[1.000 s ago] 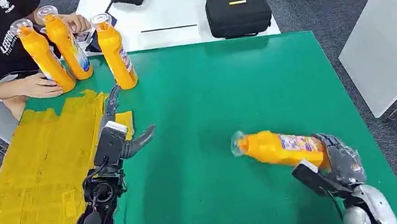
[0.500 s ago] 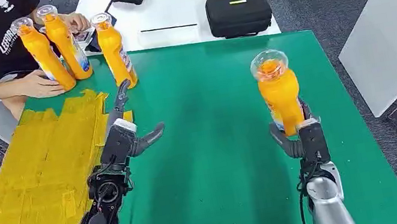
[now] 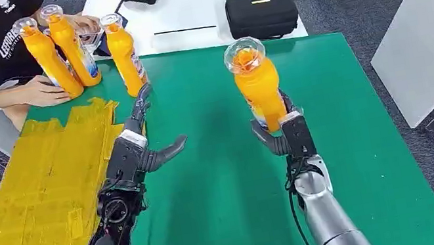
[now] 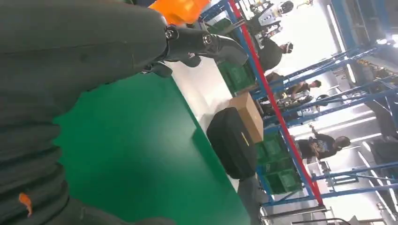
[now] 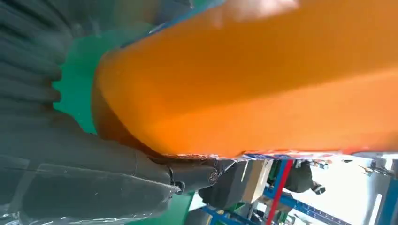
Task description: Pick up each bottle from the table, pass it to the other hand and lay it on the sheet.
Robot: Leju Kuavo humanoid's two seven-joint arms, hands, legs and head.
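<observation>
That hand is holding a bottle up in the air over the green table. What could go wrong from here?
The right hand grips the orange bottle only near its base, so the tall, top-heavy bottle might tip or slip out. The left hand is open and some way off; a poorly timed pass could drop the bottle onto the green mat rather than the yellow sheet. The left hand's fingertips also reach close to a standing bottle, which a stray move might knock over.

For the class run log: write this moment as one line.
right hand: holds orange bottle upright | left hand: open, empty | yellow sheet: bare
</observation>
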